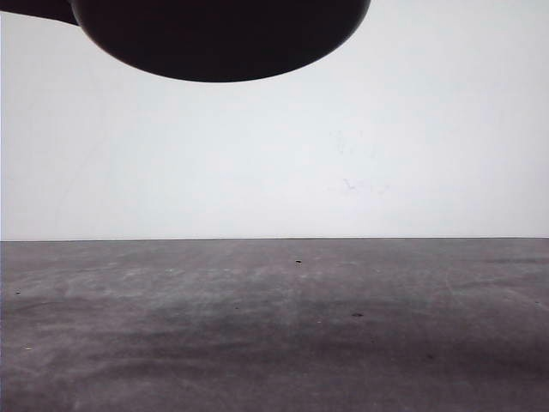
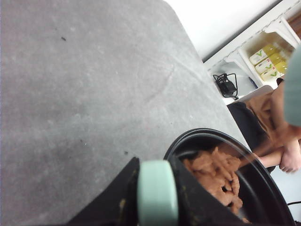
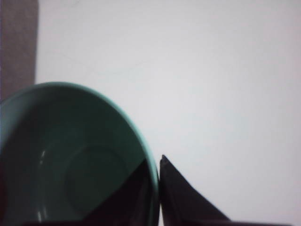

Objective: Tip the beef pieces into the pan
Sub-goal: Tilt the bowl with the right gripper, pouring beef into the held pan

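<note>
In the left wrist view my left gripper (image 2: 153,162) is shut on the mint-green handle (image 2: 156,193) of the black pan (image 2: 207,133). Reddish-brown beef pieces (image 2: 214,176) lie heaped inside the pan. A blurred reddish streak slants down toward them from a teal bowl's edge (image 2: 294,84). From the front, the pan's dark underside (image 1: 214,39) hangs high above the table. My right gripper (image 3: 155,162) is shut on the rim of the teal bowl (image 3: 70,179), one finger inside and one outside. The part of the bowl's inside that I see holds nothing.
The grey table (image 1: 274,326) runs back to a white wall (image 1: 343,154). Beyond the table's edge in the left wrist view stand a white shelf with yellow bottles (image 2: 268,59), a black cable (image 2: 226,84) and a person's arm (image 2: 284,157).
</note>
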`<state>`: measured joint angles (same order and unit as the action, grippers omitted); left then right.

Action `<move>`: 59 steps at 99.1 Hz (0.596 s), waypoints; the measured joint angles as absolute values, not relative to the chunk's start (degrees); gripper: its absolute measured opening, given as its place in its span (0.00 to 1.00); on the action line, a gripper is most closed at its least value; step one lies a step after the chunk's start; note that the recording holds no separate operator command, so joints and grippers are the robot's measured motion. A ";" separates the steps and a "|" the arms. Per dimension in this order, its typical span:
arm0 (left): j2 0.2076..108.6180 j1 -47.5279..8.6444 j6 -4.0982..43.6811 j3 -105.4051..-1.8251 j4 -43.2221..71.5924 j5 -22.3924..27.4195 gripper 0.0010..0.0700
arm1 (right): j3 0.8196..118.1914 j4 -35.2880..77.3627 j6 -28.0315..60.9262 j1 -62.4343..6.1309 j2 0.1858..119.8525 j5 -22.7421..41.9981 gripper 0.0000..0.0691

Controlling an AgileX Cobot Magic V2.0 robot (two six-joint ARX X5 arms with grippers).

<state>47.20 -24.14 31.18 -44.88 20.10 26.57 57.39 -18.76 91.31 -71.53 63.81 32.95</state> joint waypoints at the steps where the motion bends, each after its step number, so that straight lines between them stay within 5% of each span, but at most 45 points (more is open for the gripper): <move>1: 47.20 -24.14 31.18 -44.91 20.10 26.57 0.07 | 57.39 -18.83 91.39 -71.68 63.81 32.97 0.03; 28: 47.20 -24.14 31.14 -44.95 19.73 26.52 0.07 | 57.39 -19.62 85.95 -73.01 63.81 34.98 0.03; 47: 47.20 -24.14 30.65 -44.95 19.46 25.50 0.07 | 57.60 -17.30 67.11 -69.17 63.75 45.52 0.03; 59: 47.20 -24.14 29.93 -44.95 19.46 24.95 0.07 | 58.74 -7.64 51.57 -63.55 63.22 46.57 0.03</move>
<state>47.20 -24.14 29.93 -44.95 19.46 24.95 58.74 -7.64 51.57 -63.55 63.22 46.57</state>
